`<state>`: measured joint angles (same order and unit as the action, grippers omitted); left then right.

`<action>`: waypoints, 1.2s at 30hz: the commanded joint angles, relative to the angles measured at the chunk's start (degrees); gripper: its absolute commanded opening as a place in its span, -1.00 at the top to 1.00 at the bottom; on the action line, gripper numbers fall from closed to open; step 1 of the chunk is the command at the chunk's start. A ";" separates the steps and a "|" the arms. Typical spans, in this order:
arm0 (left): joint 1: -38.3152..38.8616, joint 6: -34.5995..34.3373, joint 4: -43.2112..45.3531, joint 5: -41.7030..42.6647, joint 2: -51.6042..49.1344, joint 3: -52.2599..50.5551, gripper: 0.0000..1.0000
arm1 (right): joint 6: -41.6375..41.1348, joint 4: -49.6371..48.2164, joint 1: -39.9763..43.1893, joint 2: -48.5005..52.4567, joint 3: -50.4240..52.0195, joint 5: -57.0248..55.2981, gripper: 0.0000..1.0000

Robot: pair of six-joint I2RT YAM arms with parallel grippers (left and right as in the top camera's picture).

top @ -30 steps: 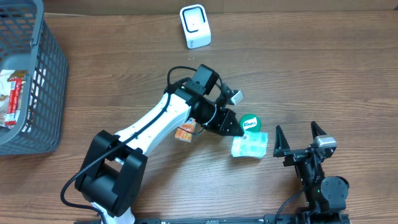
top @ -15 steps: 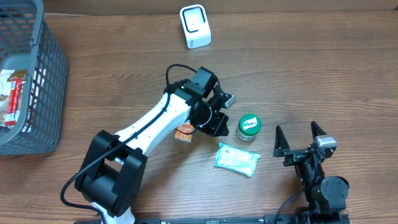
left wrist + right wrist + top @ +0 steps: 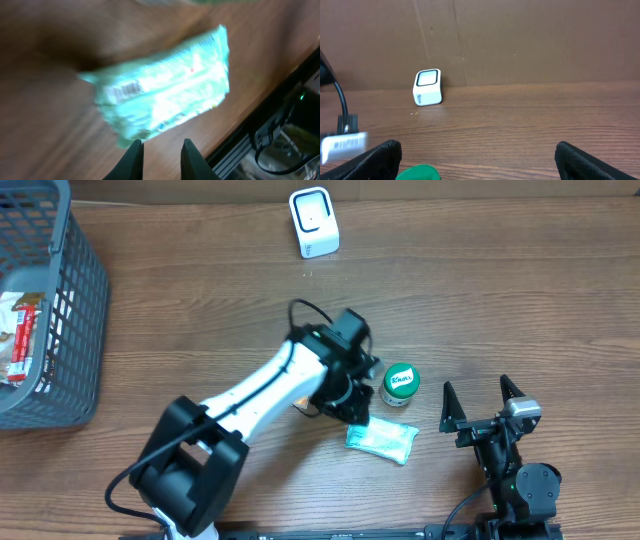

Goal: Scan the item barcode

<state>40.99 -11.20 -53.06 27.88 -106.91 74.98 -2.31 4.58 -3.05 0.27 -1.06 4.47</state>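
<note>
Overhead, the pale green packet (image 3: 382, 438) lies flat on the worktop (image 3: 520, 300), just beside a green-lidded tub (image 3: 401, 383). The left claw (image 3: 162, 146) hangs over its edge, fingers slightly apart, gripping nothing. The right claw (image 3: 484, 402) gapes wide, empty.

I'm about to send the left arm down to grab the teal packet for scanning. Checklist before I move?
1. Teal packet lying loose, gripped by nothing: ok.
2. Barcode facing up in the left wrist view: ok, though blurred.
3. Left pincer empty: ok.
4. Its jaws wide enough for the packet: not ok, they stand only narrowly apart.
5. Green-lidded jar clear of the packet: cannot tell, it sits close beside.
6. Scanner upright, nothing in front of it: ok. Right pincer open, off to the side: ok.
</note>
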 commanded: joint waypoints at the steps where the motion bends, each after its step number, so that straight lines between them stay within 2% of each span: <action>1: 4.04 -5.09 -0.04 -1.53 -0.98 -1.88 0.65 | 0.35 -0.13 0.07 -0.11 0.61 -0.50 -1.00; 5: 6.88 -10.01 -0.13 -2.82 -1.01 -2.36 0.56 | 0.35 -0.13 0.07 -0.11 0.61 -0.50 -1.00; 10: 9.38 -18.93 0.57 -9.31 -1.01 -3.30 0.49 | 0.35 -0.13 0.07 -0.11 0.61 -0.50 -1.00; 13: 10.54 -23.69 2.43 -10.51 -1.01 -4.37 0.30 | 0.35 -0.13 0.07 -0.11 0.61 -0.50 -1.00; 16: 10.75 -30.67 4.37 -10.47 -1.01 -5.95 0.33 | 0.37 -0.13 0.07 -0.11 0.61 -0.50 -1.00; 23: 10.80 -41.86 4.96 -10.54 -1.01 -6.38 0.42 | 0.35 -0.13 0.07 -0.11 0.61 -0.50 -1.00; 28: 10.80 -47.08 7.15 -11.91 -1.03 -6.38 0.43 | 0.35 -0.13 0.07 -0.11 0.61 -0.50 -1.00; 31: 10.80 -50.58 7.45 -12.92 -1.09 -6.38 0.27 | 0.35 -0.13 0.07 -0.11 0.61 -0.50 -1.00; 36: 10.82 -53.40 7.45 -13.33 -1.09 -6.38 0.34 | 0.35 -0.13 0.07 -0.11 0.61 -0.50 -1.00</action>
<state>51.57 -60.27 -45.58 16.01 -107.00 68.90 -2.31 4.60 -3.03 0.27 -1.06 4.47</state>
